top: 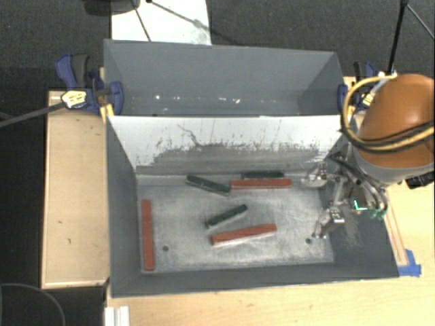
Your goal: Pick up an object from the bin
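My gripper [319,206] hangs at the right end of the bin, close to the right wall and just above the floor, open with nothing between its fingers. A red stick [243,234] lies flat to its left near the front. A dark green stick [226,215] lies slanted just behind that one. Another red stick [262,183], the loose thing nearest to my gripper, rests along the back wall, with a short green stick [263,174] right behind it.
Further left, a dark green stick [209,185] lies by the back wall. A long red stick [146,235] lies along the left wall. The arm's orange cover and cables hang over the bin's right rim.
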